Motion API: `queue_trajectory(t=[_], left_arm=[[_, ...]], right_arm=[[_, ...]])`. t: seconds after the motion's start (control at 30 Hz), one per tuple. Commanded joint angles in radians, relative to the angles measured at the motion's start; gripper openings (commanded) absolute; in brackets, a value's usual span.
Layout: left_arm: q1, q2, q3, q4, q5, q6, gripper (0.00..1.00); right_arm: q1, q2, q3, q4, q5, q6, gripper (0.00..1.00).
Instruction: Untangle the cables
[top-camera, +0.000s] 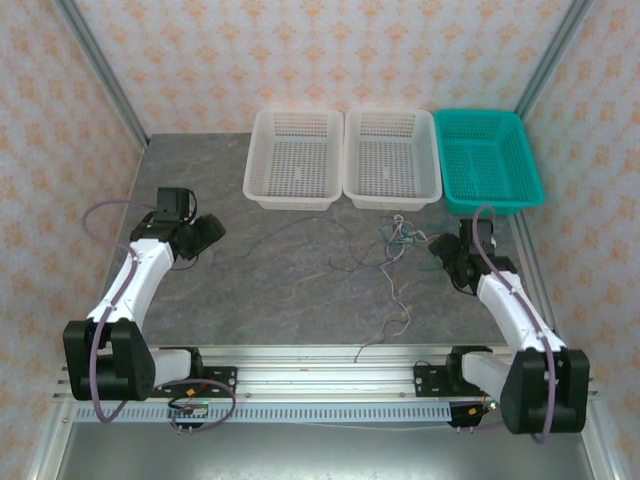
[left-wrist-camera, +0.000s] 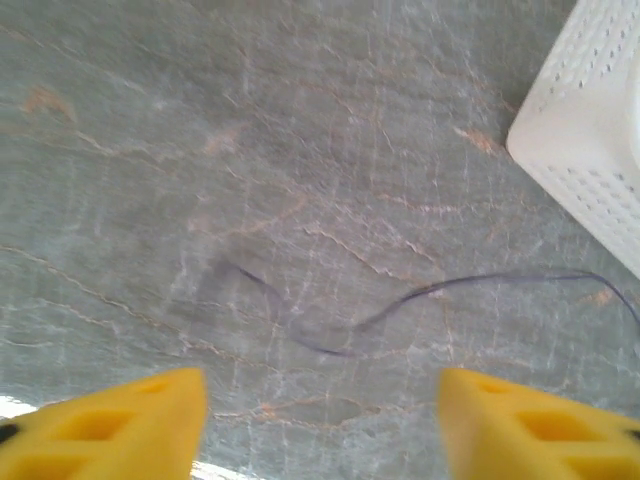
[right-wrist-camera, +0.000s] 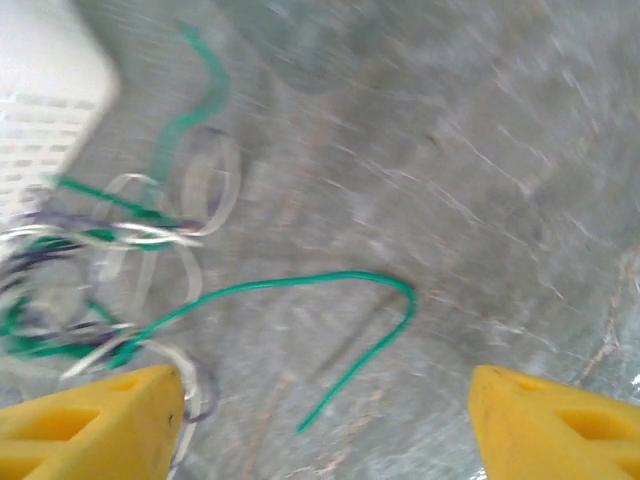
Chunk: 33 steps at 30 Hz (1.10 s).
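My left gripper (left-wrist-camera: 320, 430) stands wide open, its yellow fingers (left-wrist-camera: 110, 425) far apart at the bottom corners of the wrist view, with nothing between them and nothing touched. Just ahead of it the dark purplish cable (left-wrist-camera: 330, 345) lies in a loose wave on the grey table (left-wrist-camera: 200, 150) and runs off to the right, where a corner of the left white basket (left-wrist-camera: 590, 130) comes in. My right gripper (right-wrist-camera: 325, 425) is spread open as well and holds nothing. In front of it the green cable (right-wrist-camera: 300, 285) arches across the table, its loose end lying between the fingers without touching either. To the left sits the tangle (right-wrist-camera: 60, 300) of green, white and purplish strands, close to my left-hand finger, with loops of the white cable (right-wrist-camera: 200, 190) lying over it and a corner of the middle white basket (right-wrist-camera: 40, 100) behind. From overhead, the knot lies on the table just in front of the middle white basket, just beside the right gripper. Thin strands trail leftward toward the left gripper and down toward the near edge. Nothing stands between either gripper and the cables. The left arm reaches forward from its near-left base with the wrist turned inward. The right arm leans forward and inward toward the knot.
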Motion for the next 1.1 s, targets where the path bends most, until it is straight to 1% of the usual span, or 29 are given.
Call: queue_trajectory(t=[0.0,0.07,0.13,0.23,0.27,0.33,0.4,0.43,0.5,0.57,0.6,0.63,0.67,0.73,0.77,0.8,0.87,0.93,1.0,1.07], left_arm=[[-0.034,-0.12,-0.004,0.039,-0.125,0.06,0.72],[-0.087,-0.177,0.006,0.063,-0.141,0.096,0.73],[-0.171,-0.206,0.016,0.104,-0.112,0.139,0.72],[-0.357,-0.199,0.028,0.167,-0.074,0.217,0.72],[-0.414,-0.19,0.028,0.177,-0.083,0.251,0.73],[-0.556,-0.164,0.032,0.183,-0.141,0.338,0.73],[-0.659,-0.14,0.027,0.198,-0.182,0.4,0.74],[-0.692,-0.13,0.018,0.221,-0.175,0.426,0.75],[-0.728,-0.121,0.0,0.268,-0.145,0.452,0.77],[-0.736,-0.118,-0.021,0.324,-0.102,0.451,0.79],[-0.737,-0.118,-0.031,0.351,-0.084,0.446,0.8],[-0.737,-0.115,-0.037,0.374,-0.075,0.437,0.8],[-0.736,-0.109,-0.041,0.393,-0.072,0.422,0.81],[-0.736,-0.081,-0.032,0.407,-0.076,0.378,0.81],[-0.737,-0.054,-0.013,0.396,-0.1,0.336,0.81],[-0.736,-0.02,0.013,0.37,-0.136,0.274,0.81],[-0.737,0.062,0.069,0.307,-0.199,0.129,0.8],[-0.737,0.143,0.113,0.269,-0.219,-0.035,0.79],[-0.737,0.226,0.137,0.269,-0.21,-0.198,0.78],[-0.737,0.3,0.144,0.325,-0.156,-0.313,0.77]], right_arm=[[0.098,0.003,0.115,-0.101,0.127,-0.089,0.76],[0.172,0.058,0.169,-0.109,0.127,-0.115,0.76],[0.226,0.15,0.213,-0.101,0.116,-0.121,0.76],[0.24,0.281,0.247,-0.057,0.067,-0.048,0.76],[0.243,0.307,0.253,-0.04,0.058,-0.034,0.76],[0.249,0.369,0.267,-0.008,0.068,-0.023,0.78],[0.253,0.425,0.283,0.027,0.071,-0.041,0.81],[0.255,0.454,0.294,0.035,0.07,-0.058,0.84],[0.258,0.492,0.301,0.057,0.077,-0.083,0.87],[0.259,0.524,0.296,0.085,0.082,-0.105,0.87],[0.26,0.539,0.289,0.105,0.091,-0.115,0.85],[0.26,0.548,0.283,0.122,0.101,-0.125,0.82],[0.262,0.556,0.273,0.148,0.112,-0.136,0.76],[0.261,0.568,0.26,0.171,0.123,-0.151,0.55],[0.261,0.568,0.258,0.17,0.121,-0.153,0.42],[0.262,0.564,0.251,0.17,0.11,-0.153,0.33],[0.265,0.544,0.23,0.171,0.088,-0.145,0.22],[0.268,0.514,0.2,0.168,0.069,-0.132,0.14],[0.27,0.47,0.154,0.174,0.042,-0.099,0.05],[0.283,0.423,0.104,0.189,0.012,-0.059,0.02]])
